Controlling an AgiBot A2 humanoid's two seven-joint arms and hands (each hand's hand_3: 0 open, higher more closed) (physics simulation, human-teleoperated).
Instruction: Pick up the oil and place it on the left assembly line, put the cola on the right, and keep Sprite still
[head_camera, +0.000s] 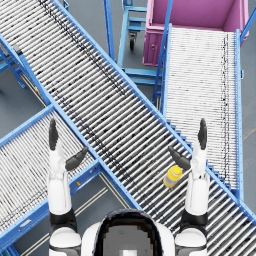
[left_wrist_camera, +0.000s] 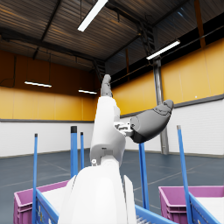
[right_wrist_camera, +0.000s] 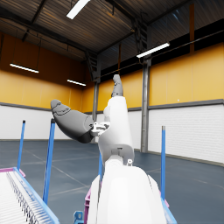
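Bare metal rollers (head_camera: 125, 120) in blue-painted frames (head_camera: 100, 164); smooth pink plastic crate (head_camera: 200, 12); glossy yellow plastic oil (head_camera: 173, 176); my left hand (head_camera: 60, 152) and right hand (head_camera: 196, 154), matt dark.

You're in a big warehouse here: yellow walls (left_wrist_camera: 57, 105) over a white band (right_wrist_camera: 188, 131), dark grey floor (right_wrist_camera: 74, 170), strip lights (left_wrist_camera: 92, 14) on a dark ceiling (right_wrist_camera: 39, 26), pink crates (head_camera: 200, 12) beside blue posts (left_wrist_camera: 73, 148).
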